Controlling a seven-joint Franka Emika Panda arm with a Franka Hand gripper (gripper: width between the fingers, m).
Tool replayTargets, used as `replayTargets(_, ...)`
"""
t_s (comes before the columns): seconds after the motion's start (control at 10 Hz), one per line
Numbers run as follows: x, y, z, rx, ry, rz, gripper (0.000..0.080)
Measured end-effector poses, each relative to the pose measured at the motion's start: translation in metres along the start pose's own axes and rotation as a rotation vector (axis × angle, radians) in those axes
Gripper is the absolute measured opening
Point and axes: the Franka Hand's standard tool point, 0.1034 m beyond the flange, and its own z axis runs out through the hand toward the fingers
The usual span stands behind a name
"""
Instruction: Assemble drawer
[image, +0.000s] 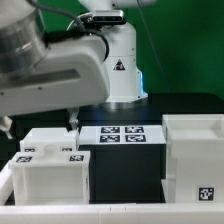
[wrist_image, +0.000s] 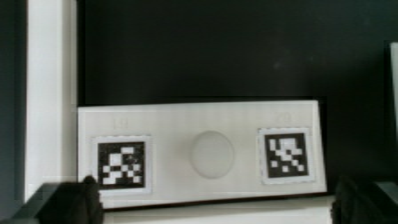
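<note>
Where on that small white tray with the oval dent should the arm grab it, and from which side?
Probably from above: the open gripper hangs over the tray, fingers either side of its tagged face. Clamp its two straight, parallel ends, centred on the oval dent, so it lifts level.

White tray (wrist_image: 196, 118) w/ 2 tags (wrist_image: 119, 163).

We see a robotics lab: a white robot arm (image: 60, 65) stands on a black table (image: 190, 104) before a green backdrop (image: 185, 40), a warning sticker (image: 119, 67) on its base, the marker board (image: 121, 134) lying flat, and black-and-white tags (wrist_image: 288, 156) stuck on white plastic drawer parts (image: 50, 180).
</note>
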Motion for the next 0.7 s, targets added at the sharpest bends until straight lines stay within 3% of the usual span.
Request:
replayTargets(0.2, -0.009, -0.01, 0.019, 0.027, -0.173, 0.044, 0.0649)
replayTargets(0.4, -0.009, -0.013, 0.019, 0.028, -0.194, 0.039, 0.0649)
replayTargets(0.5, -0.017, -0.015, 0.022, 0.032, -0.212, 0.038, 0.0649)
replayTargets(0.6, -0.033, -0.013, 0.023, 0.054, -0.305, 0.046, 0.0649)
replayTargets(0.7, -0.015, -0.002, 0.022, 0.041, -0.299, 0.05, 0.0649)
